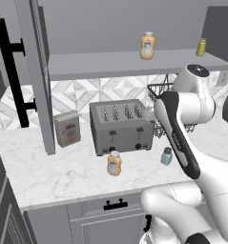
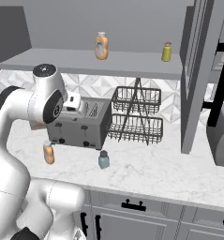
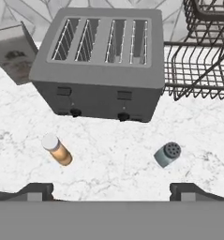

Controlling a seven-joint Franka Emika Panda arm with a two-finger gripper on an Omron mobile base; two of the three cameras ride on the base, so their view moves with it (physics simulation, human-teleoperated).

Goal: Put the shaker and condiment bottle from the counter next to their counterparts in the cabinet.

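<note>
While both items to be shelved stand on the white grey-veined marble-look counter [image 1: 48, 174], the left base view shows none of the task done: the small orange squeeze condiment bottle with a white cap [image 1: 114, 163] stands upright just in front of the grey four-slot toaster [image 1: 120, 126], and the small pale teal-blue shaker with a grey cap [image 1: 166, 156] stands to its right, partly beside the white arm. Above, on the long flat grey shelf of the cabinet [image 1: 101, 64], wait the counterparts: a matching orange bottle [image 1: 147, 46] and a small yellow-olive shaker [image 1: 201, 47], well apart. A pale boxed packet [image 1: 67, 128] stands left of the toaster, near the open grey cabinet door with its black bar handle [image 1: 13, 71].

From the right base view, the same two items remain on the worktop, the orange bottle [image 2: 48, 153] left of the teal shaker [image 2: 103, 159], with a two-tier black wire rack [image 2: 136, 116] behind, against a grey-and-white patterned tile backsplash [image 2: 99, 86]. Grey drawer fronts with black handles [image 2: 132, 205] run below.

Looking down from the hand view, the gripper [image 3: 111, 192] hangs above the counter with its fingers spread wide and empty, the bottle [image 3: 57, 149] and shaker [image 3: 168, 154] both lying between and beyond the tips. Judged from this, both pickups and both placements are left.
</note>
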